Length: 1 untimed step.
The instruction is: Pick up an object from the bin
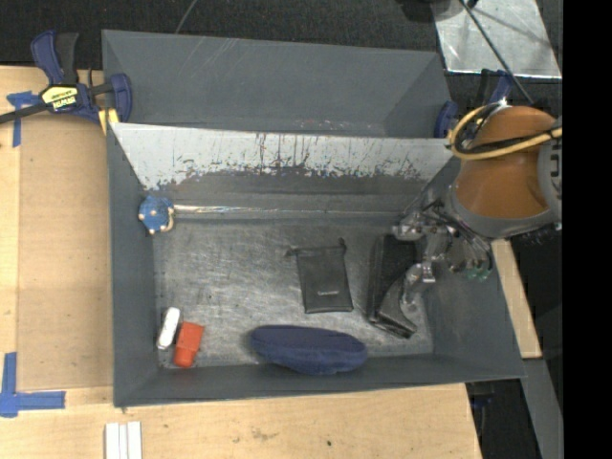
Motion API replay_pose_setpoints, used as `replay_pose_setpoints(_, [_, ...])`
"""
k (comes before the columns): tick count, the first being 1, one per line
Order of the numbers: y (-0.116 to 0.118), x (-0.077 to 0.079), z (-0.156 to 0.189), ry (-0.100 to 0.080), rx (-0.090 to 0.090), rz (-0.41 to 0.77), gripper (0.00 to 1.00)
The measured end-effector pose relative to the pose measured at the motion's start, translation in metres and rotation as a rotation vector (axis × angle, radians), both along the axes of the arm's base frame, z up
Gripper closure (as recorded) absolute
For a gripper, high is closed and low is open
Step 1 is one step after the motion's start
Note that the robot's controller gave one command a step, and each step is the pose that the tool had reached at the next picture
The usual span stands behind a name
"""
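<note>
One black slab (386,281), seemingly beneath jaws.

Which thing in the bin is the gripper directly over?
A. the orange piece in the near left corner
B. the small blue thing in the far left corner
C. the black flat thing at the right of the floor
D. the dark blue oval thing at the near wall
C: the gripper hangs at the right edge of the black flat thing, well away from the others.
</note>
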<state>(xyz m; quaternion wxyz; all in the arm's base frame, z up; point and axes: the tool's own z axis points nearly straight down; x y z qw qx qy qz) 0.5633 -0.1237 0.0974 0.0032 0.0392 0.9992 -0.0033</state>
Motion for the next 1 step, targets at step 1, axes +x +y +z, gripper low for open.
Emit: replay_pose_setpoints(1, [0.0202,-0.0101,0.0118,0.01,0.007,0.053,1.0])
